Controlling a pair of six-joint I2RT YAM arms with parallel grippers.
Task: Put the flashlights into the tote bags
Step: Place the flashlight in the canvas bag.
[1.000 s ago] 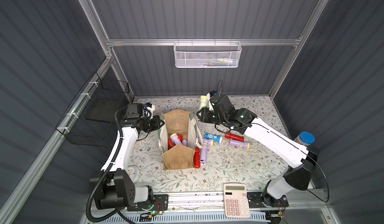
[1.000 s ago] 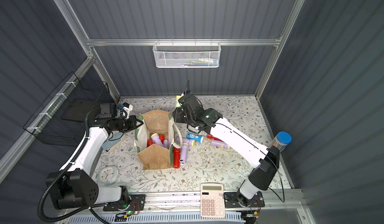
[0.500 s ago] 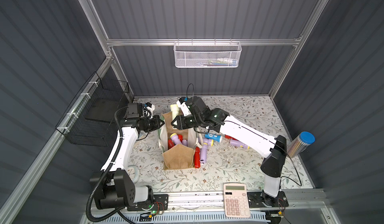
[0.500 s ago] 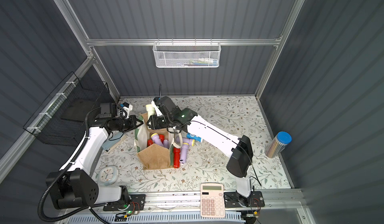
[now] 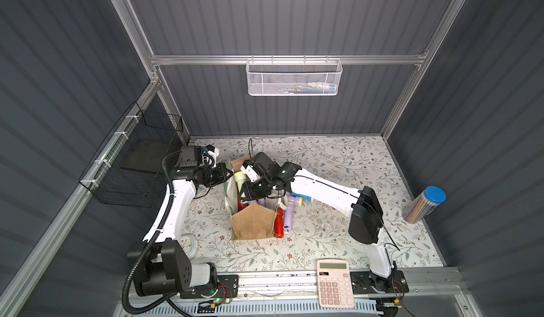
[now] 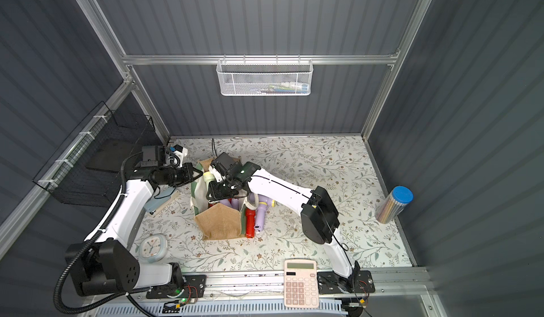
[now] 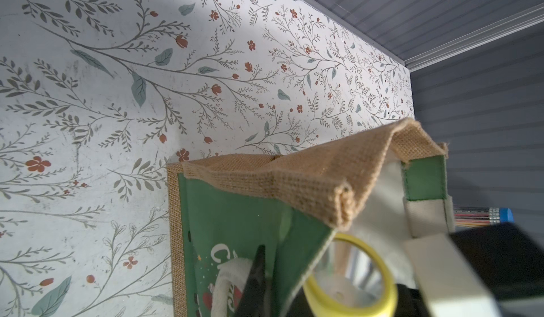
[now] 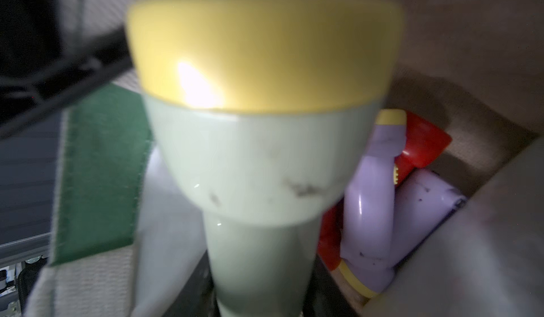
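Fingers [image 7: 258,274] of the left end effector [image 5: 229,173] are closed tight on the green side panel of the tote bag [image 5: 251,227], at its rim. I judge this pinch is there to steady the soft bag and hold its mouth open. The bag stands on the counter [image 5: 338,159] left of the middle, with a lilac flashlight [image 8: 374,212] and a red flashlight [image 8: 424,144] lying inside. Over that mouth the right end effector [image 5: 246,184] is clamped on the body of a pale green flashlight [image 8: 259,159], yellow-ringed head foremost and close to the pinched wall, apparently poised for release. Just beside the bag's right wall, a loose red flashlight [image 5: 279,222] and a loose lilac flashlight [image 5: 288,216] lie on the counter, not yet bagged.
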